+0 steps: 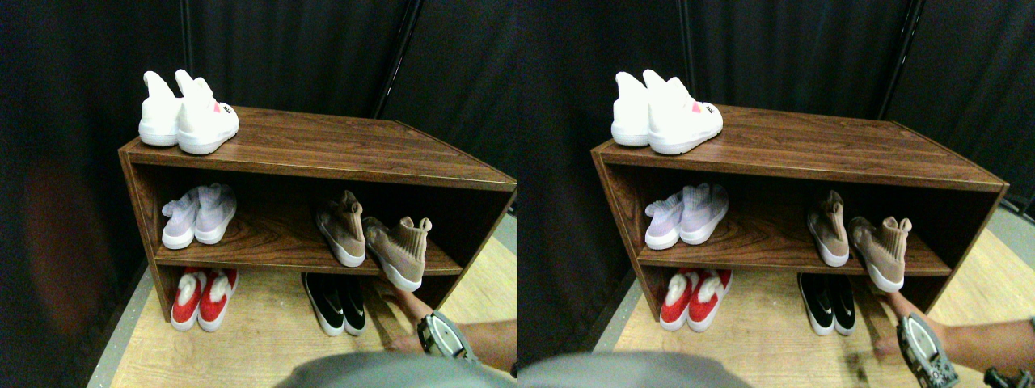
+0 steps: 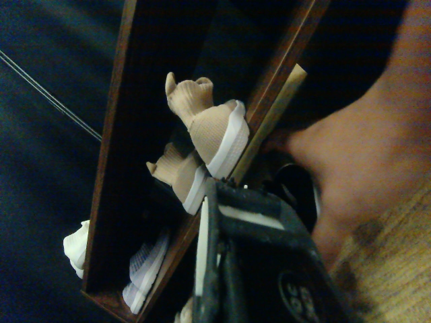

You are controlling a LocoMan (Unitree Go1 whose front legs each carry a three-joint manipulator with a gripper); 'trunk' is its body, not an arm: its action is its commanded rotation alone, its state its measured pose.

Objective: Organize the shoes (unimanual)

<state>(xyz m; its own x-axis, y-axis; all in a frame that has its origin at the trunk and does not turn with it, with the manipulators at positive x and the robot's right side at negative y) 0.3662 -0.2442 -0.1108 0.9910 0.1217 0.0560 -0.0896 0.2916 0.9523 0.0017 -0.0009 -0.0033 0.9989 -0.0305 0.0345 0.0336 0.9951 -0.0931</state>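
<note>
The right gripper (image 1: 441, 338) is low on the floor in front of the shelf (image 1: 323, 145), below its right end. I cannot tell if it is apart or together, because the wrist view shows the gripper only from behind. A person's hand (image 1: 408, 303) reaches in just beside the gripper, under the middle board of the shelf and near the tilted tan shoe (image 1: 398, 250).

This tilted tan shoe is the main risk, I think. It stands at the right end of the middle board with its heel and white sole over the front edge, so a small push from the gripper or the hand could drop it to the floor. The gripper could also hit the hand, as they are so close.

Its long axis runs from back to front of the shelf, slanted, with the heel and high sock opening toward the front and the toe toward the back. The other tan shoe (image 1: 341, 229) is just beside it, farther in along the board, and points the same way but lies flat.
</note>
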